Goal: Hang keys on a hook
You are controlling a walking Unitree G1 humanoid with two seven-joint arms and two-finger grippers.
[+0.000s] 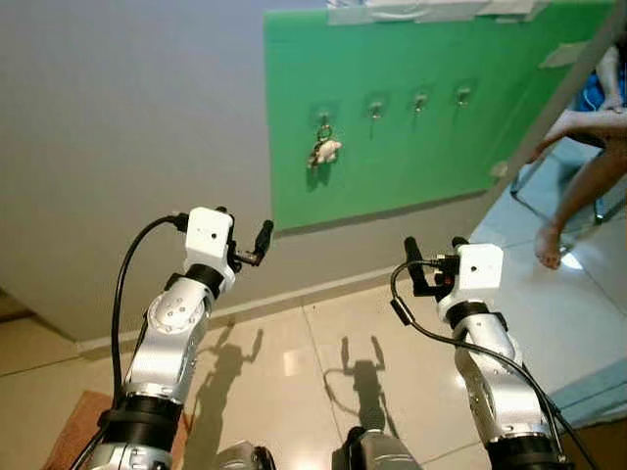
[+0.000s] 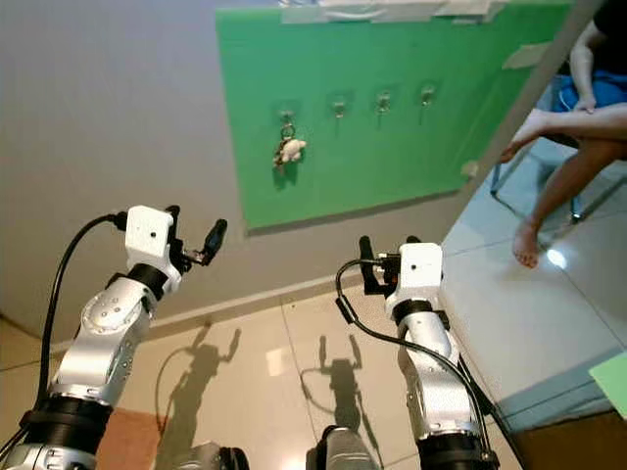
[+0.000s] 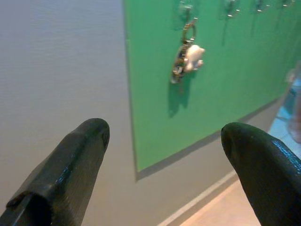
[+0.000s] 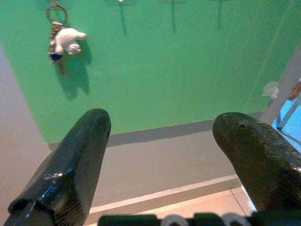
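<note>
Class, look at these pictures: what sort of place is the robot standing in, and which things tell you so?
Probably a hallway or entry area indoors. A green board on a grey wall carries a row of hooks, with keys hanging from the leftmost. The tiled floor suits this too.

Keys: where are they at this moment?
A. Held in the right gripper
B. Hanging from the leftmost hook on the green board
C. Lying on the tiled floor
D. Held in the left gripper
B: the keys, with a small white charm, hang from the leftmost hook of the green board, while the left gripper and right gripper are both open and hold nothing.
</note>
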